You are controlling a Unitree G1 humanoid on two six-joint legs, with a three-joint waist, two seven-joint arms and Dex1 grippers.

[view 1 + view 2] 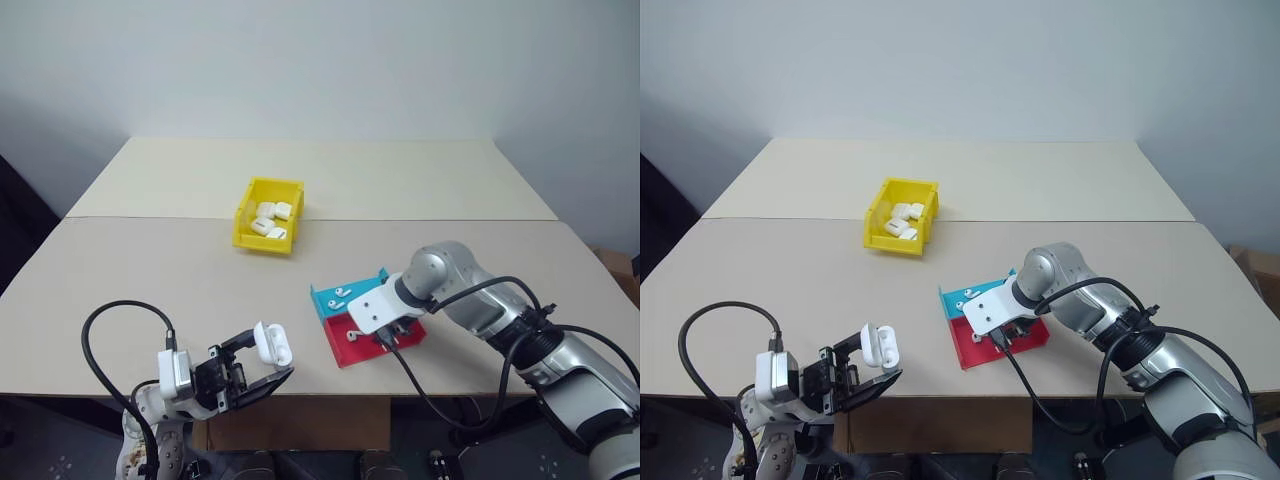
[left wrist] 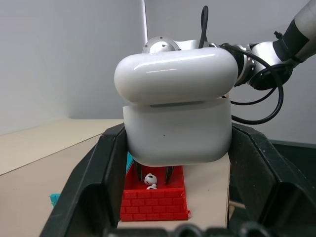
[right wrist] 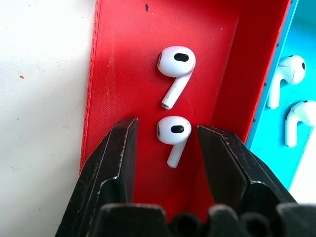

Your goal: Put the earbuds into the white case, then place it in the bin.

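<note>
My left gripper (image 1: 258, 365) is shut on the white case (image 1: 272, 343) and holds it above the table's near left edge. The case's lid (image 2: 175, 74) is flipped open. My right gripper (image 3: 168, 131) points down into the red tray (image 3: 123, 59) and is open. One earbud (image 3: 173, 136) lies between its fingertips without touching them. A second earbud (image 3: 176, 66) lies just beyond it in the same tray. The yellow bin (image 1: 260, 242) stands farther back, left of centre, with several white cases inside.
A teal tray (image 1: 328, 298) touches the red tray's far side and holds two more earbuds (image 3: 289, 74). Black cables loop from both wrists near the table's front edge. A seam runs across the table behind the bin.
</note>
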